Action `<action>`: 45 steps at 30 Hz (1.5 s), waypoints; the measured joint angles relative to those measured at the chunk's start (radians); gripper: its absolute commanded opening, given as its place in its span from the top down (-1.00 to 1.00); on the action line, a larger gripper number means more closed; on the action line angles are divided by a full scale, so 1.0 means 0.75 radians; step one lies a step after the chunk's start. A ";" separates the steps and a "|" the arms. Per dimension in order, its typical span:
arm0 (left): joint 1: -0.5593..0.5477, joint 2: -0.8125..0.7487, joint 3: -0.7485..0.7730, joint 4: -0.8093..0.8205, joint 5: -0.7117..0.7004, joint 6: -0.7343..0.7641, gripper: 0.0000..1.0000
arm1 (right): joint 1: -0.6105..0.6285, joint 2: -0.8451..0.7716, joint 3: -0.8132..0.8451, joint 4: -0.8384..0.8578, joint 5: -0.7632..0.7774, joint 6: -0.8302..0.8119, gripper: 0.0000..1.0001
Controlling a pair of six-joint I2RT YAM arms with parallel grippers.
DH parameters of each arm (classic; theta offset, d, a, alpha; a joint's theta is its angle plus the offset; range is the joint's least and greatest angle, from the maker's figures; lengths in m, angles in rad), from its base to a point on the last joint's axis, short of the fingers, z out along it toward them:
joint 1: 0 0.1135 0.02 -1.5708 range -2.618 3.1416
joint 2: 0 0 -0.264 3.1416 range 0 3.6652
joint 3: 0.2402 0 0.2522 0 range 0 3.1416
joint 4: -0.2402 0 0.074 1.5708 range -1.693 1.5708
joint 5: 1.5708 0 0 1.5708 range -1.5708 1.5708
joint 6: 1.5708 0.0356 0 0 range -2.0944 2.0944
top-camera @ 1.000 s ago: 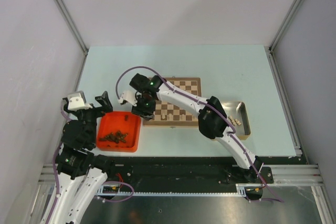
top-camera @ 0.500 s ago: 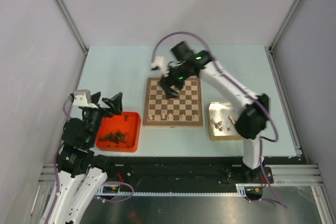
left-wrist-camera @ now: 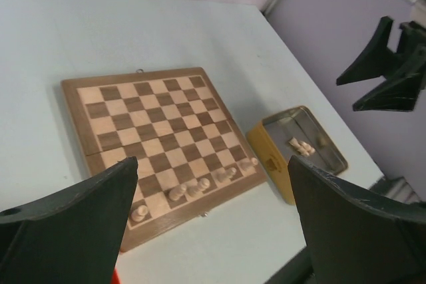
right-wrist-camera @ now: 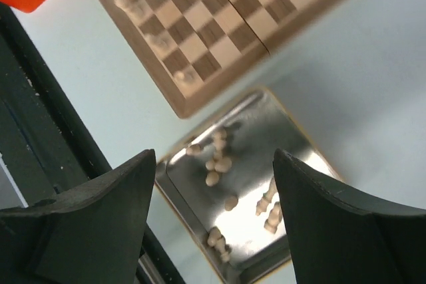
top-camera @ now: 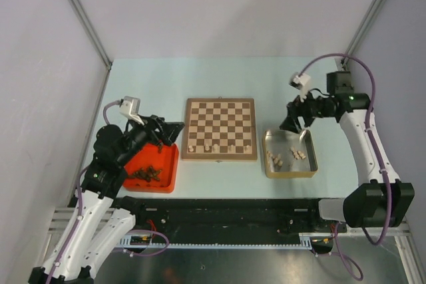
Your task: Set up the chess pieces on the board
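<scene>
Pale chess pieces lying loose in gold tin, just right of board; a few more standing along board's near row. Judging them tiny, light, stiff wood with rounded bodies, so likely rolling or slipping; pinching across body at mid-length looking safest. Tin ones mostly lying on sides, long axes pointing every way; board ones standing upright, axis vertical. Over tin, right gripper hovering, jaws partly apart, gripping nothing. By red tray of dark pieces, left gripper hanging, jaws spread wide, empty.
</scene>
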 measured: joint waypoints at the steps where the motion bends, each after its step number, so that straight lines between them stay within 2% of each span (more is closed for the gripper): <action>1: 0.000 0.007 0.000 0.000 0.024 -0.008 -0.99 | -0.060 -0.014 -0.044 -0.003 -0.013 -0.013 -0.49; 5: 0.000 0.022 0.000 0.000 0.106 -0.027 -1.00 | -0.191 -0.031 -0.188 0.001 -0.026 -0.056 -0.44; 13: 0.000 0.048 0.000 -0.001 0.186 -0.015 -0.99 | -0.163 -0.018 -0.330 0.047 -0.009 -0.147 -0.44; 16: 0.000 0.079 0.000 -0.001 0.195 0.015 -0.99 | -0.151 0.017 -0.349 0.013 -0.021 -0.350 -0.44; 22: 0.000 0.182 0.006 -0.002 0.207 0.165 -1.00 | -0.137 0.166 -0.360 -0.149 -0.036 -0.972 -0.45; 26: 0.001 0.263 0.019 -0.006 0.219 0.313 -1.00 | -0.094 0.227 -0.366 -0.189 -0.024 -1.193 -0.40; 33: 0.001 0.343 0.026 -0.010 0.238 0.453 -0.99 | 0.026 0.280 -0.367 -0.198 -0.028 -1.330 -0.29; 40: -0.001 0.131 -0.031 -0.009 0.185 0.486 -0.99 | 0.060 0.300 -0.410 -0.186 -0.003 -1.351 -0.16; 45: -0.001 0.115 -0.032 0.009 0.159 0.492 -0.99 | 0.078 0.325 -0.421 -0.134 0.039 -1.325 -0.06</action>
